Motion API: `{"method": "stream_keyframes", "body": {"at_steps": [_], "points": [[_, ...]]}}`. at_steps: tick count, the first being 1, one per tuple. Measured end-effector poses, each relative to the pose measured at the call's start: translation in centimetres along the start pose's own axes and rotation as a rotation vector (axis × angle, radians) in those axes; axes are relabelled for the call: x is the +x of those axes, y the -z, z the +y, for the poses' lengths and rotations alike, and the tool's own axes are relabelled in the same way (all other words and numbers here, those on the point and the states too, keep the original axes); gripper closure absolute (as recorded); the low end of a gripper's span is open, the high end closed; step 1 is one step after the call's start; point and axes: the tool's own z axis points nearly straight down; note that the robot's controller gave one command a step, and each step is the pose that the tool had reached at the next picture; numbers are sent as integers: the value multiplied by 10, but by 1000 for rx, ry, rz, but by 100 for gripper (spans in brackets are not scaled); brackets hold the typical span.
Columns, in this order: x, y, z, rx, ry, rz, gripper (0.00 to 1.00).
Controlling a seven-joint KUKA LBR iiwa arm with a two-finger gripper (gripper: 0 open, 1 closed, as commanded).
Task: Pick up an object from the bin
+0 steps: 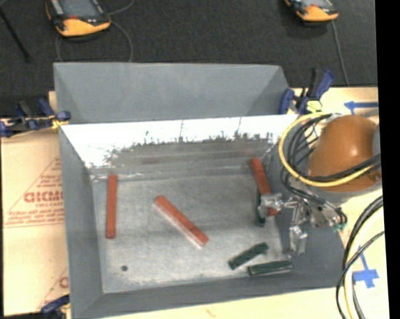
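My gripper (290, 219) hangs low at the bin's right side, close to the right wall. Just up-left of it, a red stick (259, 175) lies along the foot of that wall, its lower end reaching the gripper. Below the gripper a dark green stick (248, 255) lies slanted on the floor. A second dark green stick (269, 269) lies almost level near the front wall. Something short and dark (260, 216) shows at the gripper's left side; what it is I cannot make out.
A longer red stick (181, 221) lies diagonally in the middle of the floor. Another red stick (111, 205) stands lengthwise by the left wall. A small dark speck (123, 268) sits near the front left corner. The arm's orange dome and cables overhang the right rim.
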Motion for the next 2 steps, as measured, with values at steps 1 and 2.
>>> {"method": "stream_keyframes", "body": {"at_steps": [1, 2], "points": [[-24, -11, 138, -2, -283, -5, 0], [-110, -33, 156, 1, -235, -12, 0]]}}
